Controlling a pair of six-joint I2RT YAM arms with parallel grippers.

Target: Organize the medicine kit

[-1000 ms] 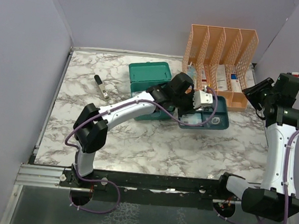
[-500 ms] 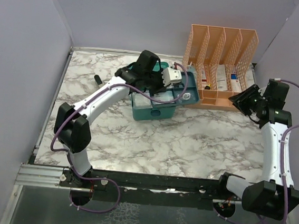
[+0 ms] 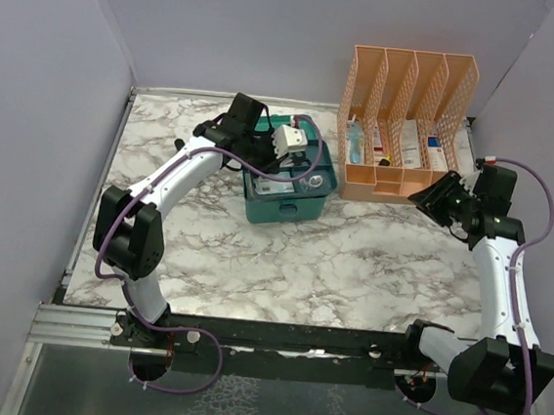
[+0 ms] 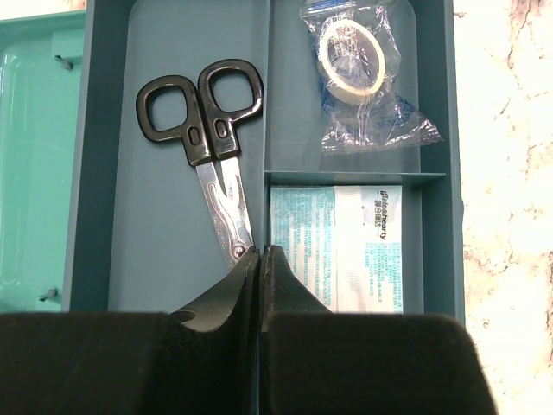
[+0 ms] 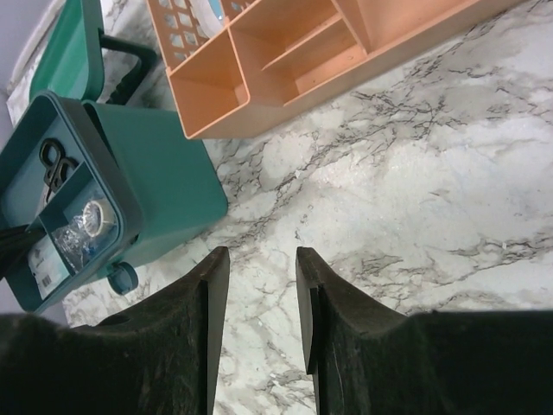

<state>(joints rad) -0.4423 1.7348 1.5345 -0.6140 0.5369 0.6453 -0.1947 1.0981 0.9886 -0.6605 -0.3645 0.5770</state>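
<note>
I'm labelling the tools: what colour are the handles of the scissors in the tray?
Black handles on the scissors, seen best in the left wrist view.

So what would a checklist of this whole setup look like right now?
Surface: marble table.
Job's things: teal medicine kit, lid open; dark-blue tray on top, holding scissors, bagged tape roll, packet.
Clutter: orange file organizer with boxes; small black item, far left.
Grippers: left gripper shut on the tray's divider; right gripper open, empty.
Cables: purple cables along both arms.
Surroundings: plain lavender walls.
</note>
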